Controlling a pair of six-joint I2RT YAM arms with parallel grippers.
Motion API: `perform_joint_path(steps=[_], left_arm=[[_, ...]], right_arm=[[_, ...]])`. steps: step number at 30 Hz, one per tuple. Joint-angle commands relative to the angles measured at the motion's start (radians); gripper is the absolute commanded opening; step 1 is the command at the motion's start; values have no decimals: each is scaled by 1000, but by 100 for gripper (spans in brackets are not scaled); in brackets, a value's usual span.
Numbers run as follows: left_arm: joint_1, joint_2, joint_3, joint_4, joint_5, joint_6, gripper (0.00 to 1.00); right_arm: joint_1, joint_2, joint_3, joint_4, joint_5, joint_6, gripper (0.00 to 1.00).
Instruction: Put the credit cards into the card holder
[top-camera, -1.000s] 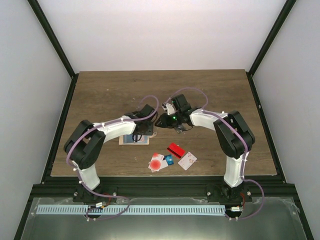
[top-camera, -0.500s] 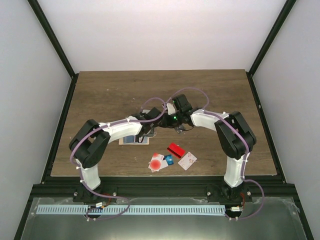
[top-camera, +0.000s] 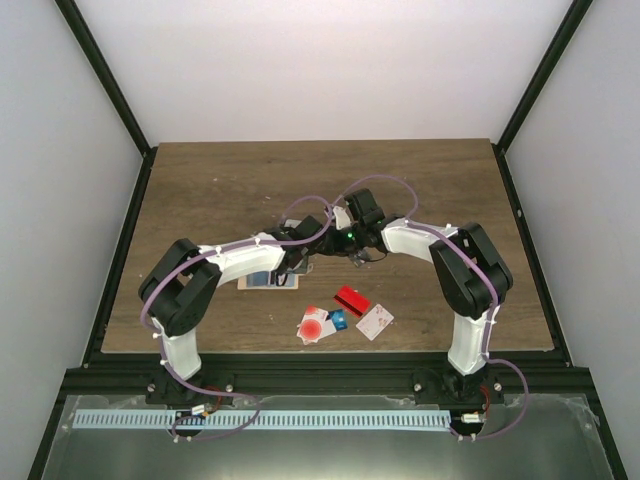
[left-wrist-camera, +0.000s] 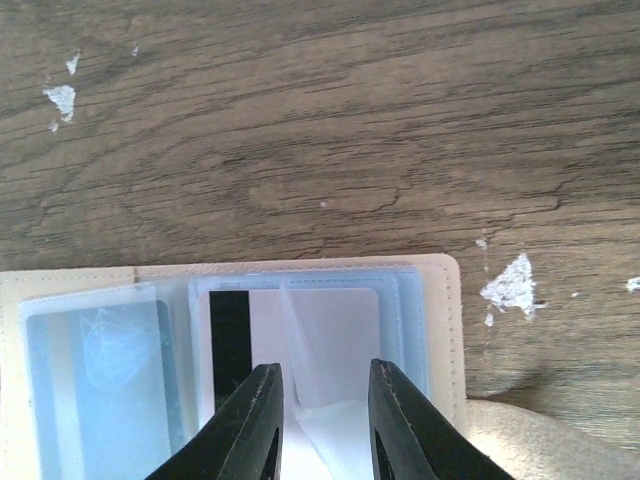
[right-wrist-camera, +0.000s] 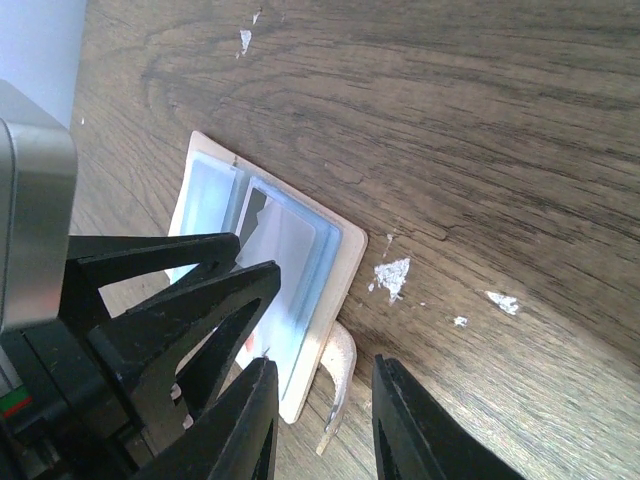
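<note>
The card holder (left-wrist-camera: 445, 330) lies open on the table, beige with clear sleeves; in the top view it shows under the left arm (top-camera: 262, 279). A white card with a black stripe (left-wrist-camera: 335, 325) sits in its right sleeve and the left one is empty. My left gripper (left-wrist-camera: 323, 368) hovers over the striped card, jaws narrowly apart, with a raised fold of clear sleeve between them. My right gripper (right-wrist-camera: 323, 362) is open, straddling the holder's curled tab (right-wrist-camera: 338, 378) without touching it. Loose credit cards lie nearer the front: red-dot (top-camera: 314, 325), blue (top-camera: 339, 320), red (top-camera: 351, 298), white (top-camera: 374, 321).
Both wrists crowd together over the holder's right end, with the left gripper's black fingers (right-wrist-camera: 180, 300) right beside mine in the right wrist view. White paint flecks (left-wrist-camera: 515, 285) mark the wood. Black frame rails edge the table (top-camera: 120, 260).
The left arm has shifted slightly right over the holder's right half, stopping beside the right gripper. The right arm and the loose cards have not moved.
</note>
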Motion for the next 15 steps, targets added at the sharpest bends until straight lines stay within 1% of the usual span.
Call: perform_joint_path(steps=[1,5,8,11,15], left_arm=[[-5,-2,-10,35,31,7,27],[-5,4,-12,34,25,-1,31],[-4,5,-19,34,19,-8,32],[-2,4,-31,47,21,-9,31],[3,6,-52,82,40,-7,27]], right_arm=[[-9,-31,-10,12,-14,-17,28],[-9,-35,-14,12,-13,-18,28],[-10,-35,-14,12,-16,-19,28],[-9,-35,-15,15,-20,-18,28],[-9,-34,-18,17,-27,-19,28]])
